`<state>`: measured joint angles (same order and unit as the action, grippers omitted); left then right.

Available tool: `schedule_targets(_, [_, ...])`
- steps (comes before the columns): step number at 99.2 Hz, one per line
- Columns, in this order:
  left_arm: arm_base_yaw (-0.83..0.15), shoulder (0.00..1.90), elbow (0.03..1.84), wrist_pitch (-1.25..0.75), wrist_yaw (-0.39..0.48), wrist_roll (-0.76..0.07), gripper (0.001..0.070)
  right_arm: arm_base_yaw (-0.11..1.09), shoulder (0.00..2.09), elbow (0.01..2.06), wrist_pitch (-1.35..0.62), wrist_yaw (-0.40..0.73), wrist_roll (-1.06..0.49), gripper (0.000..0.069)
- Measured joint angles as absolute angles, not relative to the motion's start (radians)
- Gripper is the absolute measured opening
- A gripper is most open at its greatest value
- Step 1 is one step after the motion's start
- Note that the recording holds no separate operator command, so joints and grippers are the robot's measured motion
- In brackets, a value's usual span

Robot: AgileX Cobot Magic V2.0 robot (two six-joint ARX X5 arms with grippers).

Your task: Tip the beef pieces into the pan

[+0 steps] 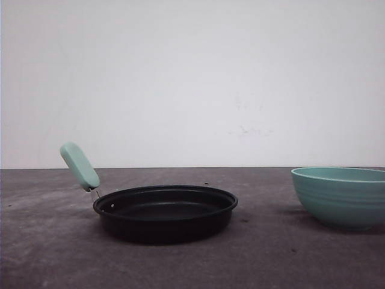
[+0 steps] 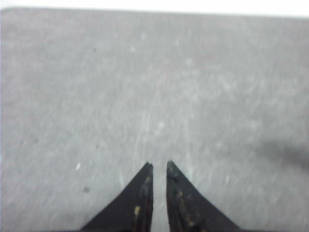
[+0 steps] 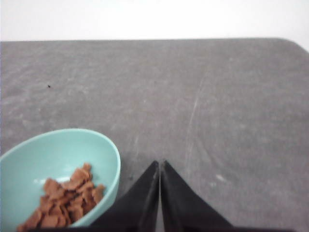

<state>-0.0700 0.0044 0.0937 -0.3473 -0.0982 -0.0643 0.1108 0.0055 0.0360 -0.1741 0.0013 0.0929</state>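
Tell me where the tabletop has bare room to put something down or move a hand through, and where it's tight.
Bare table lies between the pan and the teal bowl, in front of both, and left of the pan's handle. The right gripper sits beside the bowl holding the beef pieces, so that spot is tightest. Under the left gripper it is bare table.

Soft, even light fills the room from overhead, and nothing glares. The white wall (image 1: 192,78) reads bright and slightly washed out. Under the pan (image 1: 165,212) and the bowl (image 1: 341,195) lie only faint, diffuse shadows on the grey table (image 1: 54,241). Both wrist views look soft and grainy; the left tool (image 2: 159,166) and right tool (image 3: 160,164) appear as dark, blurred wedges with little detail.
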Motion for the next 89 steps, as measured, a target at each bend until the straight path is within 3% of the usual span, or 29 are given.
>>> schedule_targets(22, [-0.07,0.004,0.102,-0.307,-0.095,-0.341,0.0024,0.111,0.005,0.036,-0.001,0.014,0.212,0.0005])
schedule_targets(37, [-0.07,0.004,0.143,-0.303,0.002,-0.479,0.0024,0.111,0.005,0.036,0.012,0.015,0.329,0.0005])
schedule_targets(50, [-0.07,0.004,0.176,-0.302,0.106,-0.516,0.0024,0.111,0.005,0.036,0.012,0.023,0.429,0.0005])
schedule_targets(65, [-0.07,0.004,0.181,-0.306,0.132,-0.524,0.0024,0.111,0.005,0.036,0.019,-0.004,0.474,0.0005])
schedule_targets(89, [-0.07,0.004,0.181,-0.357,0.184,-0.526,0.0024,0.111,0.005,0.036,0.19,-0.106,0.488,0.0005])
